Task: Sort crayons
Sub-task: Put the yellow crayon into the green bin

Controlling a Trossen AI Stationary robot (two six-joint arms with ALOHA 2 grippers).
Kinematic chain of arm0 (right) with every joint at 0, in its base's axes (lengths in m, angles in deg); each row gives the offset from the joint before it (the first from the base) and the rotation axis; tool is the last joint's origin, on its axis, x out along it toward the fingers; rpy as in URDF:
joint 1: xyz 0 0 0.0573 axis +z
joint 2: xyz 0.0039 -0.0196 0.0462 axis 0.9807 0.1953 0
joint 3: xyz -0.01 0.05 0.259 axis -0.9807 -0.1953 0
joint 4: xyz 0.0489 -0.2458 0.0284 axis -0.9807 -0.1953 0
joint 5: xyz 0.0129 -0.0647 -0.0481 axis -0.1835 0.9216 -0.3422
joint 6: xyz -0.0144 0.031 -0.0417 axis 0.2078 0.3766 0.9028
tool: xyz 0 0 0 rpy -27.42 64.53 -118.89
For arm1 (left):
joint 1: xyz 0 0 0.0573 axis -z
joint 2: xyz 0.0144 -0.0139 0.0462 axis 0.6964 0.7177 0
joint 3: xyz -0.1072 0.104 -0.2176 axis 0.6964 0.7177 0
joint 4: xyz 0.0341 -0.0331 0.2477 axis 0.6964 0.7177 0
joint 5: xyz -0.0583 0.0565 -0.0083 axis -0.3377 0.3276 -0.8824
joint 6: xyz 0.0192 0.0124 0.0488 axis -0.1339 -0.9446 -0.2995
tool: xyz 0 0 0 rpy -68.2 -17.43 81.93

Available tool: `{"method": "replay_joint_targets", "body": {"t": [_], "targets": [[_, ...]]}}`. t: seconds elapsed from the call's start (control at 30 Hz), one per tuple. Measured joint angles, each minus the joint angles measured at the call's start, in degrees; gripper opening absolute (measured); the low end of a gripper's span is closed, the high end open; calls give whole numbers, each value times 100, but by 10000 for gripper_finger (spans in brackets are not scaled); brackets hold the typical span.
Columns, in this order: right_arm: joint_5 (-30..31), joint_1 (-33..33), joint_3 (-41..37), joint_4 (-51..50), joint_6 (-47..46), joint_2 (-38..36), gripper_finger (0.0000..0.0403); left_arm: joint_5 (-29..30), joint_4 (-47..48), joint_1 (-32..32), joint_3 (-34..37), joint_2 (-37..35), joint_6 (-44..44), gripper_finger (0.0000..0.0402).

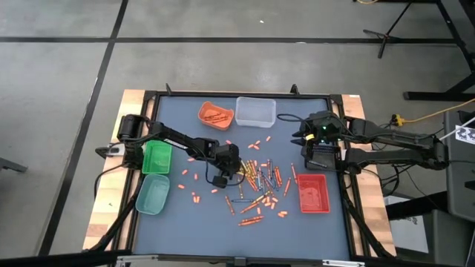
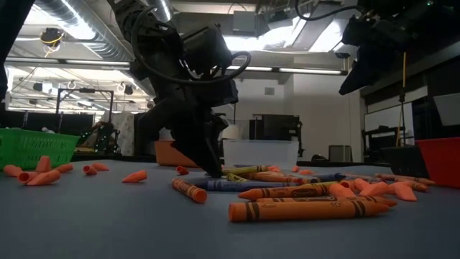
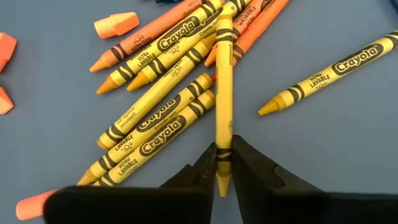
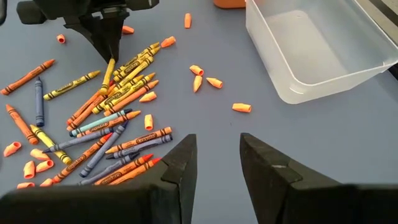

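Left end effector (image 3: 222, 163) pinched around a yellow crayon's (image 3: 224, 93) tip.

Crayons (image 1: 260, 182) crowd mid-table; bare mat (image 1: 185, 222) beyond.

Crayons (image 1: 256, 185) — orange, yellow, blue, red — lie scattered flat mid-table; one yellow crayon (image 3: 223, 93) sits pinched at its tip.

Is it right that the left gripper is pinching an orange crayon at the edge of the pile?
Not quite: the crayon pinched in the left gripper is yellow, not orange, as the left wrist view shows. It is indeed at the edge of the pile.
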Motion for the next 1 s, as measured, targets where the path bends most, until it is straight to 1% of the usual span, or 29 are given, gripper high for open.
{"method": "replay_joint_targets", "body": {"t": [0.17, 0.3, 0.5, 0.6, 0.8, 0.9, 1.0], "targets": [[0, 0, 0, 2, 0, 0, 120, 3, 2, -2, 0, -4, 0, 14], [0, 0, 0, 2, 0, 0, 120, 40, 37, -2, 10, -112, 144, 6], [0, 0, 0, -1, 26, 0, 120, 61, 415, -9, 31, -749, 775, 7], [0, 0, 0, 1, 26, 0, 120, 69, 906, -7, 24, -1183, 1222, 7], [1, -3, 0, 16, 26, 0, 120, 425, 2592, -7, 15, -2164, 2456, 7], [5, -4, 0, 9, 25, 0, 120, 614, 3487, 0, 15, -2611, 3344, 7], [8, -4, 0, 7, 24, 0, 120, 895, 4228, 52, 11, -2994, 4484, 7]]}}
